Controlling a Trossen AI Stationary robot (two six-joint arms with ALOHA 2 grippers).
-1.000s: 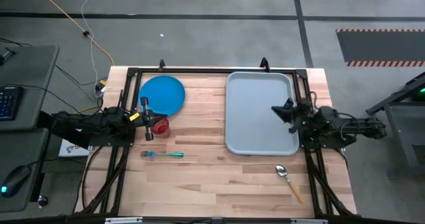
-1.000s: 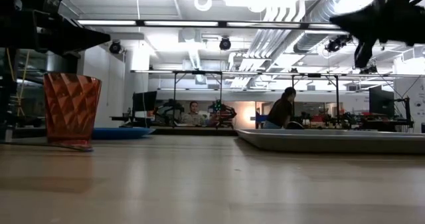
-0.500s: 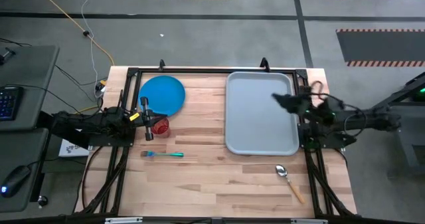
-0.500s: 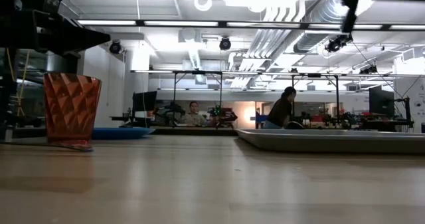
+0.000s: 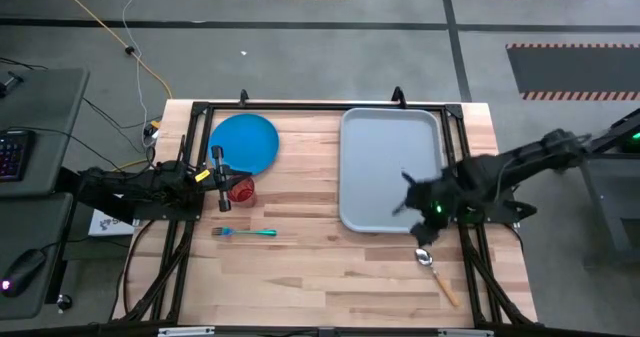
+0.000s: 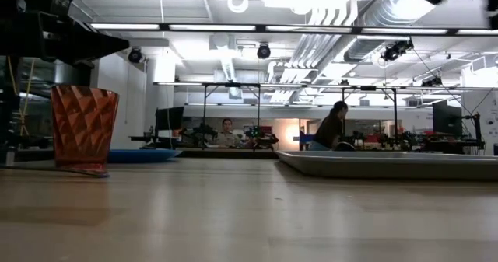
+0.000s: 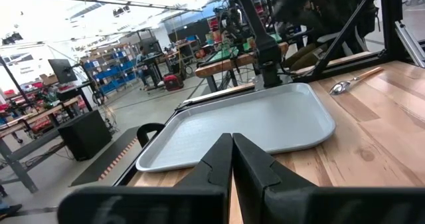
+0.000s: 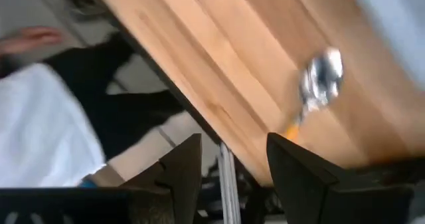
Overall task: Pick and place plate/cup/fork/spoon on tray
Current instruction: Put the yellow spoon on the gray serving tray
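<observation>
We judge the task barely begun: the large light grey rectangular tray holds nothing, and all four pieces lie on the wooden table. The round bright blue plate sits well to the tray's left, the small translucent red-orange cup just below it, the teal-handled fork nearer the front edge, and the silver-bowled, tan-handled spoon just off the tray's front right corner. Our right gripper hangs over the tray's front edge near the spoon, fingers apart, holding nothing. Our left gripper waits beside the cup, fingers together, empty.
</observation>
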